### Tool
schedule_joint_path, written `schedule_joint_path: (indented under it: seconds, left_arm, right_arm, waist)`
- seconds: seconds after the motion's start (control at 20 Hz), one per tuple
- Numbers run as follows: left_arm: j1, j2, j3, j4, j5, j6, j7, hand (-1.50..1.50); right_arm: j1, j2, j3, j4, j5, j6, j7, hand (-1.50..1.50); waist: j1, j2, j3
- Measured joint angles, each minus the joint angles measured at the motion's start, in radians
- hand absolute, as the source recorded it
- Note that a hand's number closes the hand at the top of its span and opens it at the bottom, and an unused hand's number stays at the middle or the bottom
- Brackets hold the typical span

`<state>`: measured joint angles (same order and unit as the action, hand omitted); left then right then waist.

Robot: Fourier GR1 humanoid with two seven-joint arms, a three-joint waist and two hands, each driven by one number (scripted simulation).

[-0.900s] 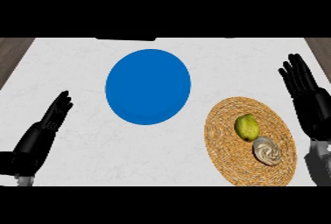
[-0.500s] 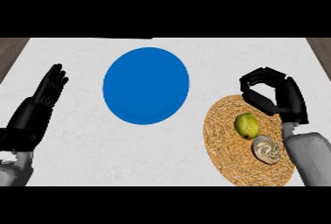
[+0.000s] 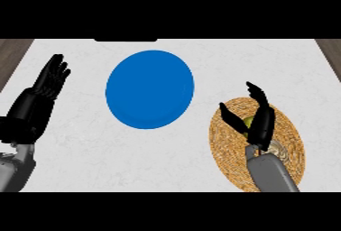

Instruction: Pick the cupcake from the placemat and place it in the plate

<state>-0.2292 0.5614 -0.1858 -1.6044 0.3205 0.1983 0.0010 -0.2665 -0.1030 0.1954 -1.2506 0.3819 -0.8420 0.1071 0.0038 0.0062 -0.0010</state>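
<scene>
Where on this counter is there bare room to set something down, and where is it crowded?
Free: the blue plate, nothing on it; the white counter below the plate, between the left hand and the woven placemat. Crowded: the placemat, where the right hand hovers open over a yellow-green item.

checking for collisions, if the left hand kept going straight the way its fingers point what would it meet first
Nothing, as far as the view shows: the left hand points up and slightly right over bare counter, passing left of the blue plate.
</scene>
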Motion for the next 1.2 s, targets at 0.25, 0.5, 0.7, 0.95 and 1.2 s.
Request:
schedule_joint_path:
  seconds: [0.25,0.5,0.7,0.95,1.2]
  left_arm:
    - [-0.019,-0.023,0.019,0.03,-0.014,-0.019,0.008,0.0]
    - [-0.022,-0.027,0.033,0.033,-0.026,-0.019,0.017,0.0]
    - [-0.013,-0.023,0.04,0.029,-0.026,-0.02,0.022,0.0]
    - [-0.008,-0.03,0.038,0.031,-0.029,-0.022,0.02,0.0]
    - [-0.023,-0.035,0.037,0.029,-0.034,-0.023,0.032,0.0]
  right_arm:
    - [0.051,0.025,0.024,-0.093,0.123,-0.102,0.028,-1.5]
    - [0.055,-0.017,0.022,-0.161,0.364,0.009,0.303,-1.5]
    - [0.055,-0.065,0.007,-0.19,0.451,0.21,0.529,-1.5]
    - [0.015,-0.1,0.018,-0.24,0.481,0.519,0.802,-1.5]
    - [-0.01,-0.094,0.026,-0.316,0.416,0.788,0.979,-1.5]
  waist:
    - [-0.009,-0.006,0.0]
    - [-0.02,-0.013,-0.003]
    - [-0.029,-0.018,-0.006]
    - [-0.029,-0.02,-0.008]
    - [-0.027,-0.018,-0.005]
